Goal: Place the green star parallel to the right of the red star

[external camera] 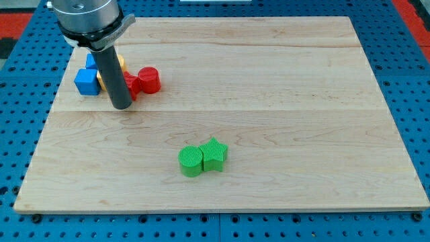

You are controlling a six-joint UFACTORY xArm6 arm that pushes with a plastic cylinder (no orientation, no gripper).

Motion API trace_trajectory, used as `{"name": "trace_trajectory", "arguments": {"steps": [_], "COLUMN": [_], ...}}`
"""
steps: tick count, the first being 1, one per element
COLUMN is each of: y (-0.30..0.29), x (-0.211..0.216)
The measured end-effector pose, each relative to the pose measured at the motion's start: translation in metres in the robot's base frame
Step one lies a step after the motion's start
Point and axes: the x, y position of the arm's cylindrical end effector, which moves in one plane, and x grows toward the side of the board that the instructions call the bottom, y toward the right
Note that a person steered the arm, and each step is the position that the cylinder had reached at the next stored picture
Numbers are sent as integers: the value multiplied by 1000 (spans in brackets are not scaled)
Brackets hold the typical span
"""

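The green star (215, 154) lies low on the board, a little left of the middle, touching a green cylinder (191, 161) on its left. The red star (130, 85) sits near the view's top left, partly hidden behind my rod. My tip (121, 105) rests on the board just below and left of the red star, far up and left of the green star. A red cylinder (149, 80) sits right next to the red star on its right.
A blue cube (87, 81) and another blue block (91, 60) sit left of the rod. A yellow block (121, 65) shows partly behind the rod. The wooden board (282, 101) lies on a blue pegboard.
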Motion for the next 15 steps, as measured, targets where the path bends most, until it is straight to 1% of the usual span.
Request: {"name": "trace_trajectory", "arguments": {"steps": [1,3,4,5,6,7,8,9,10,11,12,13,14,15], "y": [0,6,51,94,153,199,210,202,237,207,200,220,216,172], "x": [11,113,162,162,134,99,50,45,95,86,33,70,104,63]}}
